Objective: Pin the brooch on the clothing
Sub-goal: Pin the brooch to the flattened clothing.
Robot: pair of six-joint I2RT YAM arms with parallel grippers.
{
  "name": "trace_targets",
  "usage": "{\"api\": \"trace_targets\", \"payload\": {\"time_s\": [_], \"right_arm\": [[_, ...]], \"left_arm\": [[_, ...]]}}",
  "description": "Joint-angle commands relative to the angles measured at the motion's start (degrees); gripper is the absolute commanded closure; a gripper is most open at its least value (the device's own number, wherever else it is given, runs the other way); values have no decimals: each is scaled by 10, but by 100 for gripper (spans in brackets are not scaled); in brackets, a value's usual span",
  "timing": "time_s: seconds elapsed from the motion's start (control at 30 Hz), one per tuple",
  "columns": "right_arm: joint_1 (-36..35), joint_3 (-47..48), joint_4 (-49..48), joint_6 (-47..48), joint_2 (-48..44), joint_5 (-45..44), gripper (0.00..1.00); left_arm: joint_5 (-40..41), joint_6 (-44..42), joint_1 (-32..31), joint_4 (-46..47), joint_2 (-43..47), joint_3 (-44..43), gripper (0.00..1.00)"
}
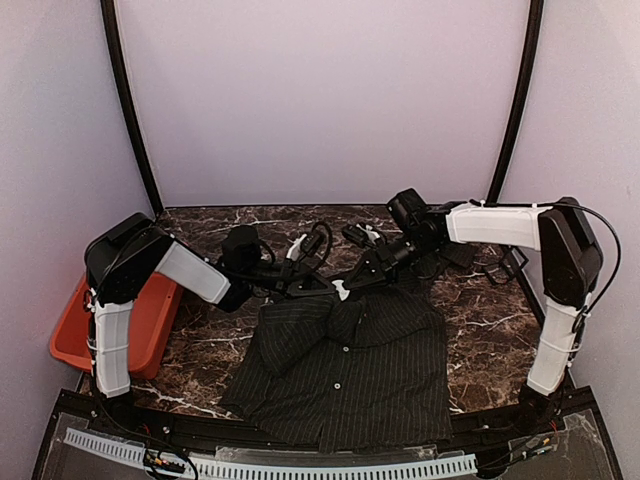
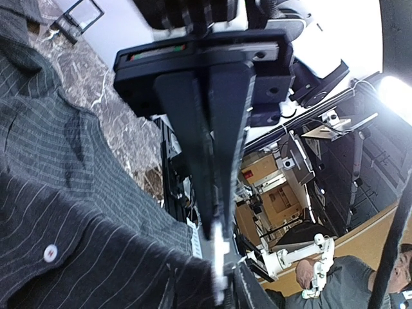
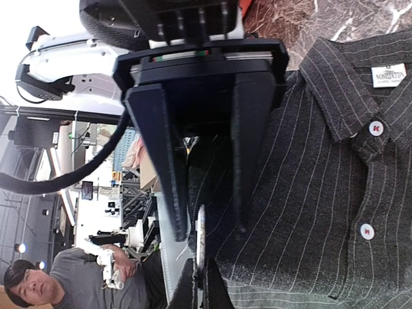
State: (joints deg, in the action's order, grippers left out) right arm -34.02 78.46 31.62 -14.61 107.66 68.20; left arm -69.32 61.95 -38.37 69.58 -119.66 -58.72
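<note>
Both grippers are met over the shirt (image 1: 345, 365) collar, apparently to work the brooch: right gripper (image 3: 207, 257) closed on something pale, left gripper either open or shut, which cannot be told.

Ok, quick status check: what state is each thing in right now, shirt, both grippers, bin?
shirt: flat on the table, front up, buttoned.
left gripper: above the collar end; open or shut cannot be told.
right gripper: shut at the shirt's edge; what it pinches is unclear.
orange bin: at the table's left edge, contents hidden.
</note>
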Motion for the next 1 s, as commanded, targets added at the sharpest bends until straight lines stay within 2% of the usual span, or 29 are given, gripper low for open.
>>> {"api": "trace_targets", "payload": {"time_s": [0.0,0.03,0.13,0.2,0.23,0.3,0.47,0.97], "right_arm": [[1,-12,-54,-27,-25,49,100],[1,-12,-54,-26,-25,51,100],[1,-11,-55,-28,-22,55,100],[1,-12,-57,-31,-20,57,100],[1,-12,-58,-31,-20,58,100],[1,-14,-62,-34,-19,60,100],[2,-18,-70,-41,-19,66,100],[1,-13,-90,-59,-17,86,100]], "left_arm": [[-34,-115,5,-136,55,-2,70],[-35,-144,5,-171,67,-11,70],[-21,-304,5,-380,90,-38,69],[-13,-370,4,-466,101,-64,68],[-12,-378,4,-475,104,-66,67],[-13,-368,4,-459,104,-62,67],[-28,-253,3,-294,88,-33,67],[-47,-230,-6,-256,76,-33,68]]}}
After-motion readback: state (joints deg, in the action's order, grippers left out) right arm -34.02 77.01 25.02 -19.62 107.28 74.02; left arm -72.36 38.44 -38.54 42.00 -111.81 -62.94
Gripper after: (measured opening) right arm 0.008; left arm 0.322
